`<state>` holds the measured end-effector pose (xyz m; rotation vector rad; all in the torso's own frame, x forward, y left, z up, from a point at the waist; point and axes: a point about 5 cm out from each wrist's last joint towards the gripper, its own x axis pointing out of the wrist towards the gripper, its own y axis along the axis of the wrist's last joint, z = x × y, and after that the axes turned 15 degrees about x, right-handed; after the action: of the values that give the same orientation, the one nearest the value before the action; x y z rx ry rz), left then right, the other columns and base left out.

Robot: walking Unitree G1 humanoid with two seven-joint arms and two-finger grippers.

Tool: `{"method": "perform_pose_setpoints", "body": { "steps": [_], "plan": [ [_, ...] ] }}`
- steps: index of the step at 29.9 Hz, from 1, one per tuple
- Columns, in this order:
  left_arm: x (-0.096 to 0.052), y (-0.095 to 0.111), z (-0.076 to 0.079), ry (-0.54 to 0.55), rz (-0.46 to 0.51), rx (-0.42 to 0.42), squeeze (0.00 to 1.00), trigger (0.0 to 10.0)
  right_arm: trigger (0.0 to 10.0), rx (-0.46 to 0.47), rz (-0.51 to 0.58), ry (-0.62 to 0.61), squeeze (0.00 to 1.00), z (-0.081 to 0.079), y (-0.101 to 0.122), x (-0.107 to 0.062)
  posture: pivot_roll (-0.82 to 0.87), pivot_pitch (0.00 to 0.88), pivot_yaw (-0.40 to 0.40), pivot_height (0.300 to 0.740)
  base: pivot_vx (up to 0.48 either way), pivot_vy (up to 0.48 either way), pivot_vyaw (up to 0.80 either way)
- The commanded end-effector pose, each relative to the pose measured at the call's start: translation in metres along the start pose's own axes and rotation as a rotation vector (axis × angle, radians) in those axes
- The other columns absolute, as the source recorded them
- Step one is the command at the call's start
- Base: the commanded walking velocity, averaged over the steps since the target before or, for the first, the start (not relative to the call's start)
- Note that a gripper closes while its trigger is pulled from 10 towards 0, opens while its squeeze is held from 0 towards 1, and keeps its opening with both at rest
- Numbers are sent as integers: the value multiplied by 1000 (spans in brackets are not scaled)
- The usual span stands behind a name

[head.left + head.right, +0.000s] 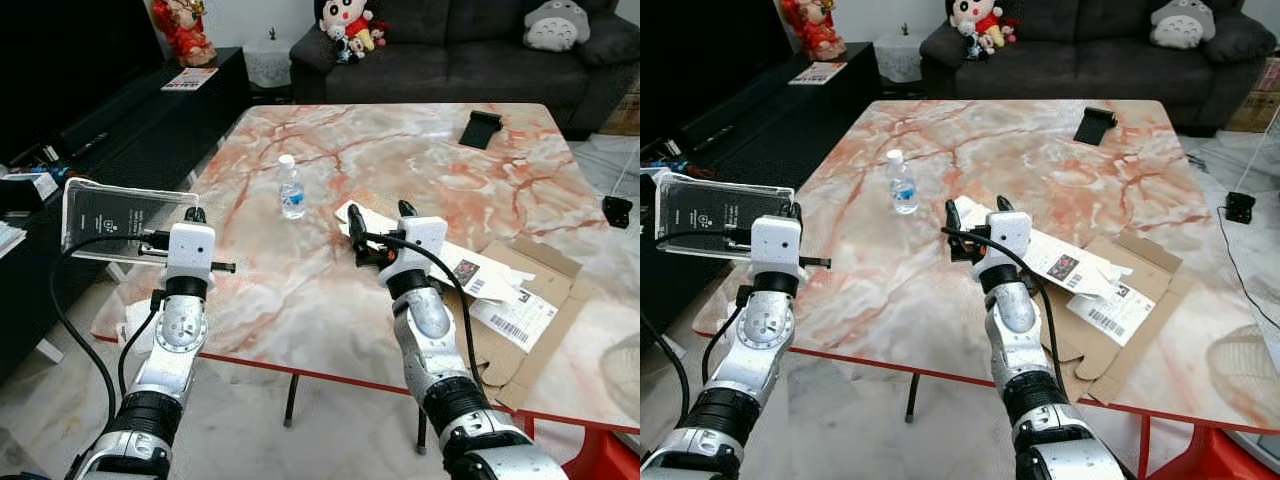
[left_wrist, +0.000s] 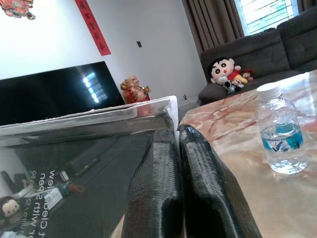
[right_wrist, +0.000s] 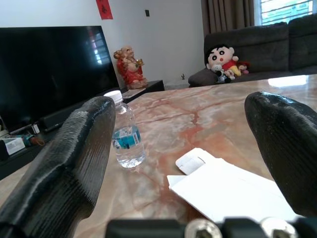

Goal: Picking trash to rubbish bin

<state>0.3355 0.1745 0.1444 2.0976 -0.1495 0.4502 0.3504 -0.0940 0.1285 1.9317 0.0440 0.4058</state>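
- The table (image 1: 330, 290) is the landmark: a pink-veined marble top with a red edge, a dark sofa (image 1: 450, 50) beyond its far side.
- The left gripper (image 1: 192, 216) is at the table's left edge, fingers (image 2: 168, 193) pressed together on the rim of a clear plastic box (image 1: 120, 220) with a dark printed insert; the box hangs out past the edge, away from the table top.
- The right gripper (image 1: 378, 222) hovers over the table's near middle, its fingers (image 3: 69, 158) spread wide with nothing between them.
- A small water bottle (image 1: 291, 187) with a white cap and blue label stands upright on the table, just beyond the right gripper and a little to its left.
- White paper (image 3: 223, 186) lies flat on the table directly beneath and ahead of the right gripper.
- Flattened cardboard (image 1: 520, 330) with labelled mailers on it lies at the table's near right.
- A black phone stand (image 1: 481, 128) sits near the table's far right corner.
- Plush toys (image 1: 350, 25) lie on the sofa.
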Motion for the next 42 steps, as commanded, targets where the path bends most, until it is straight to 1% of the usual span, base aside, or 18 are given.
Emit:
{"method": "perform_pose_setpoints", "body": {
  "steps": [1, 13, 18, 26, 30, 37, 42],
  "plan": [
    [-1, -2, -4, 25, -2, -6, 0, 10000, 10000, -2, 4, 9, 0, -3, -1, 0, 35, 0, 110, 740, 0, 0, 0],
    [-2, -3, -2, 26, -10, -13, 0, 10000, 10000, -3, 13, 24, 0, -6, 3, 6, 48, 0, 99, 740, 0, 0, 0],
    [1, -2, -4, 32, -16, -34, 0, 10000, 10000, -17, 22, 21, 0, -5, 6, 6, 35, 0, 94, 740, -253, 0, 0],
    [4, 5, 5, 54, -10, -64, 0, 10000, 10000, -55, 22, 32, 0, 3, 14, 10, 34, 0, 42, 740, -212, 0, 0],
    [5, 7, 7, 62, -5, -74, 0, 10000, 10000, -74, 19, 36, 0, 6, 19, 14, 43, 0, 38, 740, -244, 0, 0],
    [9, 8, 3, 64, 5, -67, 0, 10000, 10000, -80, 11, 37, 0, 0, 14, 14, 50, 0, 43, 740, -242, 0, 0],
    [8, 6, 1, 67, -2, -57, 0, 10000, 10000, -71, 6, 23, 0, 3, 12, 10, 48, 0, 48, 740, -245, 0, 0]
  ]
}}
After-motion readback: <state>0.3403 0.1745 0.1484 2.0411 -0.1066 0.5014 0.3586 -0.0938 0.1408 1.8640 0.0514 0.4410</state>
